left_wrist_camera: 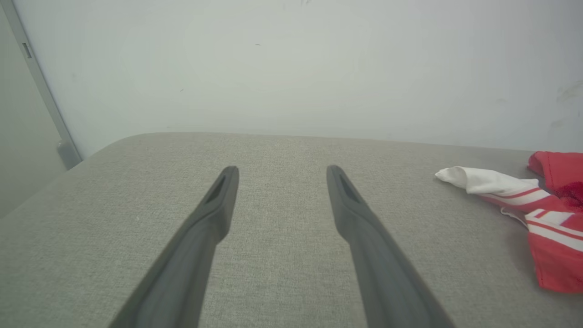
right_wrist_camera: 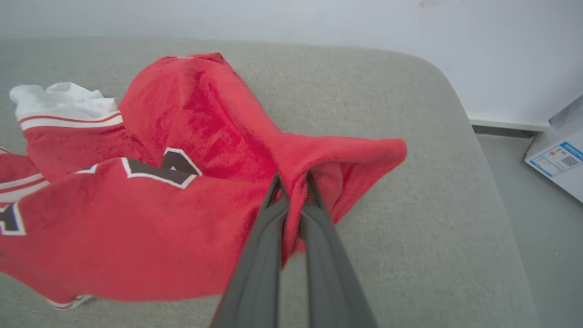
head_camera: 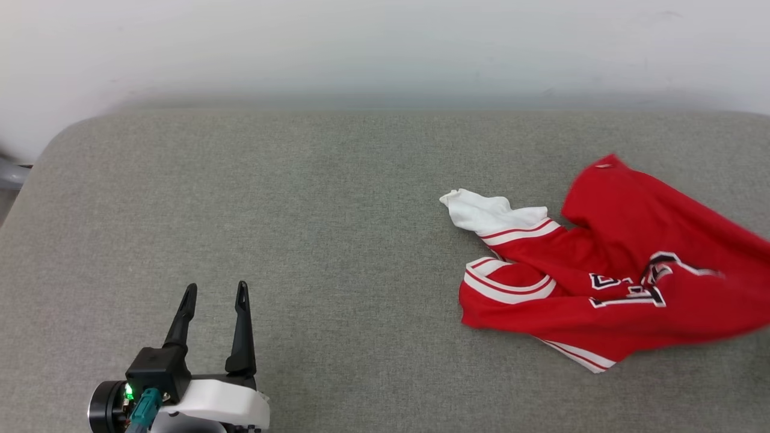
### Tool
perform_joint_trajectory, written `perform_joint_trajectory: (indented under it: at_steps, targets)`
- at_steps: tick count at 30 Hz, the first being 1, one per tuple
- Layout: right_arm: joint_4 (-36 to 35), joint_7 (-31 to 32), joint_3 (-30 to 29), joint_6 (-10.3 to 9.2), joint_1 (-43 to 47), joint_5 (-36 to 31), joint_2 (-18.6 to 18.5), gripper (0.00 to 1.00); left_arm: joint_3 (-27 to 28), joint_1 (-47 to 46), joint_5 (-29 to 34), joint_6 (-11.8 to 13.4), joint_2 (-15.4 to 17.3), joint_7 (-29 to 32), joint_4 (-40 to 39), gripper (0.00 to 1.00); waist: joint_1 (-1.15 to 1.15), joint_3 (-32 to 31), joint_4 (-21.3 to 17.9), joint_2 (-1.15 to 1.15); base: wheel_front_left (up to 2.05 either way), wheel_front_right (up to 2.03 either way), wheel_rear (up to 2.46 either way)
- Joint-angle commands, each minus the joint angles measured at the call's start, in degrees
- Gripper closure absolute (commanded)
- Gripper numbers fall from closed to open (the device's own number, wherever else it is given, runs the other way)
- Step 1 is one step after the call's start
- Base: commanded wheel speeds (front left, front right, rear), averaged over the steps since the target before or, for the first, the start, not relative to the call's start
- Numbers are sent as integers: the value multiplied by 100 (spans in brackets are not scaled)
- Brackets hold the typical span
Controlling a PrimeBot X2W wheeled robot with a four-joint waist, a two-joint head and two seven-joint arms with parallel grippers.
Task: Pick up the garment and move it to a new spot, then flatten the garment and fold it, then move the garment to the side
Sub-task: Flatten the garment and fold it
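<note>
Right gripper point(right_wrist_camera: 294, 182) pinched tight on a fold of the red jersey point(head_camera: 625, 240), crumpled on grey cushion point(head_camera: 301, 210). Left gripper point(head_camera: 216, 290) spread wide, well apart.

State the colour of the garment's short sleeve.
White sleeve, red-and-white striped trim; clearest in the head view.

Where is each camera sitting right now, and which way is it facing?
Head view: up high, looking forward and down at the grey padded surface and the garment on its right; left gripper open at lower left.
Left wrist view: low, looking along its own open fingers across the surface to the wall.
Right wrist view: looking along the right gripper, shut on a fold of the garment.
Shared: all three show the garment's white sleeve.
</note>
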Motion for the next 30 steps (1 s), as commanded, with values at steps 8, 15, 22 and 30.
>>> perform_joint_trajectory:
  at_steps: [8,15,22,30]
  targets:
    - [526,59,-757,-5,1670,0,851,100,6,107,37,-17,-4,-15,35,0,0,-90,-29,0,0,0,0]
    - [716,30,-1006,-8,1970,-319,1296,0,29,118,70,-37,-4,-15,89,0,0,-130,-44,0,0,0,0]
    - [-132,-714,-1707,-5,1490,-1087,1053,0,49,166,116,-62,-5,-15,119,0,0,-225,-47,0,0,0,0]
    - [-2442,-192,-1856,-5,926,-1818,1184,0,11,113,116,-60,-5,-15,112,0,0,-204,34,0,0,0,0]
